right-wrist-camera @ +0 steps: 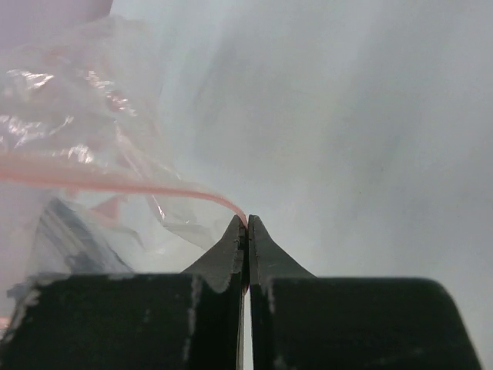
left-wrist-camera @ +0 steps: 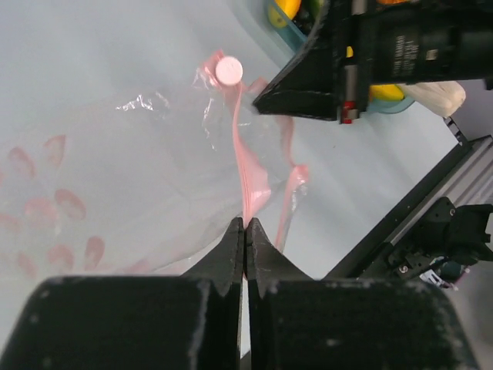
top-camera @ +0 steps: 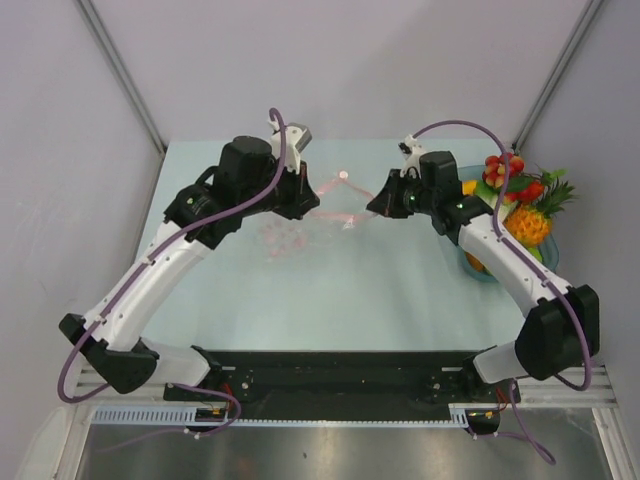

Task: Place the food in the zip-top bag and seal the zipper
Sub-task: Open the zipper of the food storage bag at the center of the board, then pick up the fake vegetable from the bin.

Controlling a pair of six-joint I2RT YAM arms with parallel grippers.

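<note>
Left wrist — left gripper [left-wrist-camera: 244, 225] on zipper [left-wrist-camera: 251, 185]

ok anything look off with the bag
The zipper runs twisted and kinked, not flat, between the left gripper and right gripper, both shut on it. The zip-top bag shows no food inside; the food sits in the bowl.

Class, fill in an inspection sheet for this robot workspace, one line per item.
Surface: pale blue-green table top, no spills seen.
Job's things: clear crinkly plastic zip-top bag, no food seen inside; pink-red zipper strip held between grippers; toy fruit pile in bowl.
Clutter: round teal bowl at right; nothing else seen.
Grippers: left gripper and right gripper shut on zipper strip.
Cables: purple cables along both arms.
Surroundings: white enclosure walls; black base rail.
</note>
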